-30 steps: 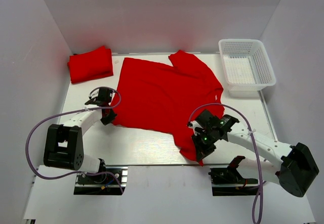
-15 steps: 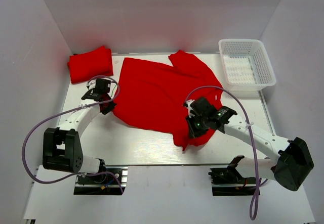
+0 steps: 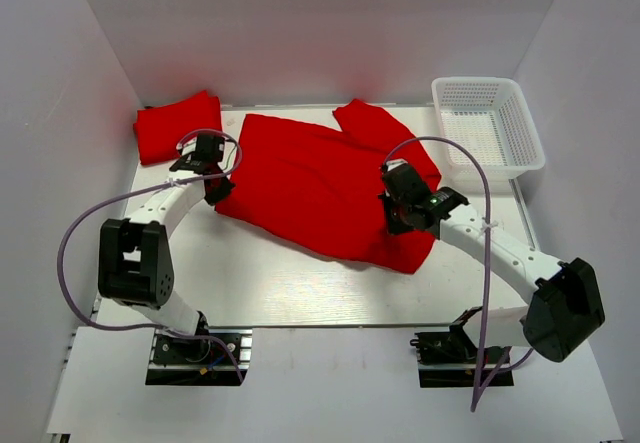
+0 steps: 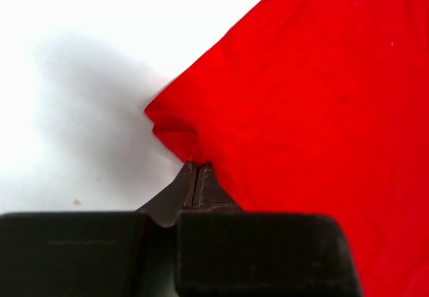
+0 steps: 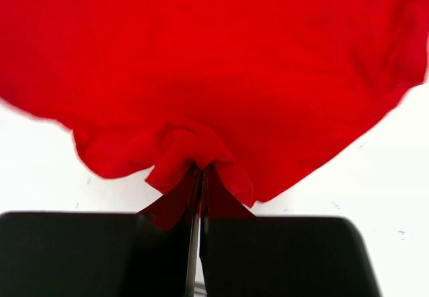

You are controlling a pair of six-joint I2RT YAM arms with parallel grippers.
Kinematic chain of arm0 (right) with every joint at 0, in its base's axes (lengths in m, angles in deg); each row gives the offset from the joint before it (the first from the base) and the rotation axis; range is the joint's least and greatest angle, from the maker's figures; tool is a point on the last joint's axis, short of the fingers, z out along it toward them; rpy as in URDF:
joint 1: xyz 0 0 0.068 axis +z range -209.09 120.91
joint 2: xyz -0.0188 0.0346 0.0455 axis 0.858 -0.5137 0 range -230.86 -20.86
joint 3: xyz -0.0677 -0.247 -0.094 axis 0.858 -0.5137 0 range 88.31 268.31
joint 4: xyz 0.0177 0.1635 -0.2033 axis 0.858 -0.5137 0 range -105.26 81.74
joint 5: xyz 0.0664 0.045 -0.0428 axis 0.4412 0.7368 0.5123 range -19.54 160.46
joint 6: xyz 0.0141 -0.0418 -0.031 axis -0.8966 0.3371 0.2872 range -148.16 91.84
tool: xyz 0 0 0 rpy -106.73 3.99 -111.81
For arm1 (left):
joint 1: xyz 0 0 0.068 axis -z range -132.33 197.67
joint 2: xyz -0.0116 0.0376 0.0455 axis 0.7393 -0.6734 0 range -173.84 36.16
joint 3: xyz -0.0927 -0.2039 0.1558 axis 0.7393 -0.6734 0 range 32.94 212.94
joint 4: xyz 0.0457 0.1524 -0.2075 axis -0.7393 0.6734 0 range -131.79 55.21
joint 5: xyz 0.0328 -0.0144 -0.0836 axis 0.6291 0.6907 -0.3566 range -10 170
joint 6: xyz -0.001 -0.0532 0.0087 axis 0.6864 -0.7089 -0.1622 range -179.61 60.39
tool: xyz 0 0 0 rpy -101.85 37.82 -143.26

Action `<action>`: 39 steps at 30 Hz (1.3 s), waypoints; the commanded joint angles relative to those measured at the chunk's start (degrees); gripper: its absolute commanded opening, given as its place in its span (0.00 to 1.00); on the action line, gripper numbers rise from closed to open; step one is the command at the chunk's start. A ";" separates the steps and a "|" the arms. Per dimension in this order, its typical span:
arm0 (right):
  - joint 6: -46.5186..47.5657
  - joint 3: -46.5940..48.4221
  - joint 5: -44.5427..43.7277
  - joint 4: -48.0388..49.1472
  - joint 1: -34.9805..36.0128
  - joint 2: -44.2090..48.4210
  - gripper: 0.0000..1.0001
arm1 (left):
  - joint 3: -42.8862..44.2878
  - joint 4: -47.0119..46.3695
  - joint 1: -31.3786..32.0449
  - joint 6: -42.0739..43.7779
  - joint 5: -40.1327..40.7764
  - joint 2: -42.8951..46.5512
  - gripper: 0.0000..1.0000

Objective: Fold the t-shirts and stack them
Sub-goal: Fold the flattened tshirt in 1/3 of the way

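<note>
Two red shirts lie on the table [image 3: 260, 283]. The folded t-shirt [image 3: 178, 128] sits at the far left corner. The open t-shirt [image 3: 320, 183] is spread across the middle, its far right sleeve near the white basket [image 3: 476, 82].

My left tool [image 4: 196, 176] is pinched tight on the open t-shirt's left corner, with a small pucker of cloth bunched just ahead of the tips. My right tool [image 5: 200, 176] is clamped the same way on a gathered tuck at the near right edge, where the cloth looks doubled over on itself.

I judge this cloth to be light, limp and without any stiffness. It should sag between my two holds and drag on the table wherever it isn't lifted. Nothing here can break, but thin fabric could slide out of a shallow pinch, and a bunched hold may hide an extra layer.

Corners and hem edges look like the best places to take it, with the holds well apart so the edge between them runs straight for a clean crease.
</note>
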 commanded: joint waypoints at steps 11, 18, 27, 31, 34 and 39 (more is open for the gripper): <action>2.93 8.15 -7.07 4.93 -6.81 -7.16 0.00 | 12.09 0.94 -0.03 0.54 5.71 -8.76 0.00; 3.46 9.38 -6.11 6.43 -9.10 -8.75 0.00 | 14.82 -0.90 -0.56 0.54 5.72 -12.54 0.00; 6.01 10.61 -6.19 10.29 -10.94 -10.86 0.00 | 17.46 -3.98 -0.56 3.35 3.79 -15.71 0.00; 6.27 11.14 -6.72 11.62 -11.74 -11.56 0.00 | 19.12 -3.98 -0.56 3.35 3.78 -17.03 0.00; 6.45 12.19 -6.81 12.06 -12.70 -12.79 0.00 | 19.74 -3.98 -0.56 4.49 4.31 -17.65 0.00; 6.62 13.25 -7.68 12.75 -13.49 -13.14 0.00 | 20.98 -3.98 -0.56 4.50 4.31 -18.70 0.00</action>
